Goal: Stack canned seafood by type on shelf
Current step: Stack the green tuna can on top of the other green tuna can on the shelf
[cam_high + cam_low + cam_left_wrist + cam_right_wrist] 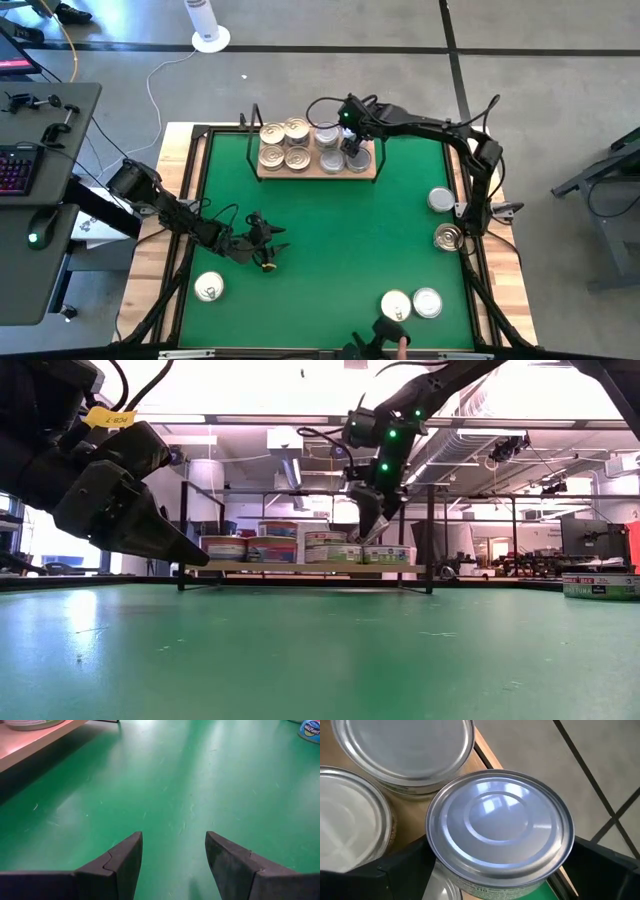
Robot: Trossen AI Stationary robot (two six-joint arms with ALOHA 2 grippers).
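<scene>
Round flat metal tins (284, 145) sit lid-up on the tan wooden shelf (317, 171) at the counter's far edge, long axis along that edge; five more lie loose on the green mat (330, 240). The right gripper (357, 156), jaws spread, straddles a silver-lidded tin (500, 825) at the shelf's right end. The left gripper (172, 865) hovers near the left edge, jaws apart, empty

One camera looks straight down on the whole table (330, 250), one sits level with its top, both sharing the shelf (268, 174).
</scene>
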